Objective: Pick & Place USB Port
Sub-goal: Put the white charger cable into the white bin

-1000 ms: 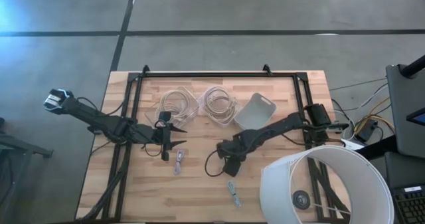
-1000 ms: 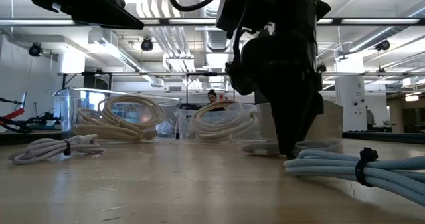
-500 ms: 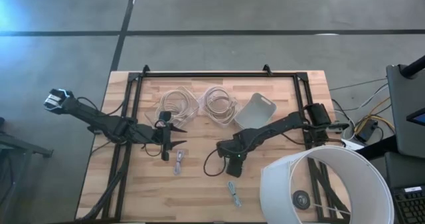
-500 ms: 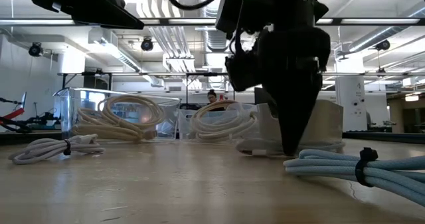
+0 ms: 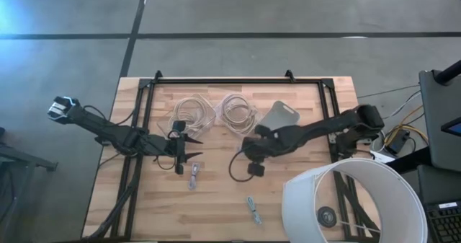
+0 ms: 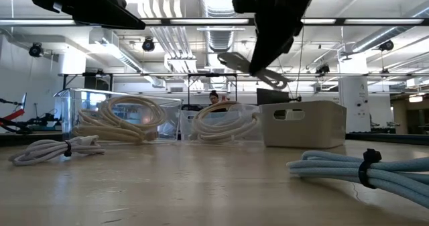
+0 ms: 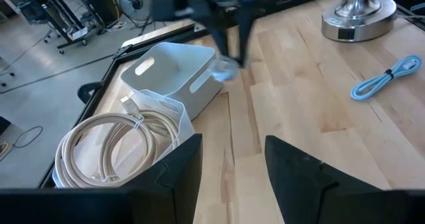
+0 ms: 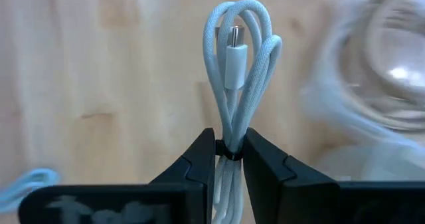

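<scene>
The table point(image 5: 216, 200) is pale wood with a plank-and-grain pattern, framed by black rails point(image 5: 230, 79). The cable bundle point(image 8: 238, 64) between the right pincer's point(image 8: 230, 159) black fingers point(image 8: 199, 167) is light blue with a silver plug and a black tie. A second light-blue cable point(image 5: 253, 209) lies on the table. A whitish cable point(image 5: 195, 175) is nearby. The clear bins point(image 5: 191, 115) hold cream coils, and the tub point(image 5: 277, 120) is white. The left pincer point(image 5: 196, 147) is black. The floor point(image 5: 230, 19) is grey with dark lines.

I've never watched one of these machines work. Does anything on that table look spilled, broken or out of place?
Nothing stands out. The right gripper holds a bundled pale blue cable above the table, two more bundles lie loose on the wood, and the coiled cables sit inside their clear boxes. The left gripper waits open.
</scene>
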`<state>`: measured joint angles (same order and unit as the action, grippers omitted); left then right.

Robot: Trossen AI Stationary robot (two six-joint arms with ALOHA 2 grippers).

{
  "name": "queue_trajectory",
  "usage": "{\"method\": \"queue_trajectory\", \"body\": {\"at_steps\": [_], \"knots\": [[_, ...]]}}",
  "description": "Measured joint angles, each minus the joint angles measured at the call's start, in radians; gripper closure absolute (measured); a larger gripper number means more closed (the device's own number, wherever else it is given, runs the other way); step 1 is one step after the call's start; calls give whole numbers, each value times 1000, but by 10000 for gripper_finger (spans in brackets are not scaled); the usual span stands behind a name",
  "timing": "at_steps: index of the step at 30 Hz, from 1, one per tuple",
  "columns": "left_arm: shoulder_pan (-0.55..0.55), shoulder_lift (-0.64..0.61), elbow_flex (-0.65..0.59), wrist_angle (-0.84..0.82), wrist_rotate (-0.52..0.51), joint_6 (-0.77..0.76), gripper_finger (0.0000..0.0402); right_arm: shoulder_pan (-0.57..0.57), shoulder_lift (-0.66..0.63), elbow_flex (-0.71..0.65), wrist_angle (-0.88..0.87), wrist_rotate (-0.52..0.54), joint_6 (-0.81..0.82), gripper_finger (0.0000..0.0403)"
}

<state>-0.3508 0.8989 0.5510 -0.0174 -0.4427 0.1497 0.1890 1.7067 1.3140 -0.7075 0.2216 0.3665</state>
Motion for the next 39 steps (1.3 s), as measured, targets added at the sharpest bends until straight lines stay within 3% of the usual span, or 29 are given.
{"method": "queue_trajectory", "body": {"at_steps": [11,21,28,34,39], "knots": [[0,0,0,1,0,1,234,-100,-80,-2,-240,199,-30,349],[0,0,0,1,0,1,234,-229,-70,-23,-304,200,-32,348],[0,0,0,-2,0,1,234,-312,-71,-110,-315,163,-34,348],[0,0,0,-4,0,1,234,-359,-70,-216,-270,146,-37,348],[0,0,0,-5,0,1,234,-387,-70,-307,-133,144,-55,348]]}}
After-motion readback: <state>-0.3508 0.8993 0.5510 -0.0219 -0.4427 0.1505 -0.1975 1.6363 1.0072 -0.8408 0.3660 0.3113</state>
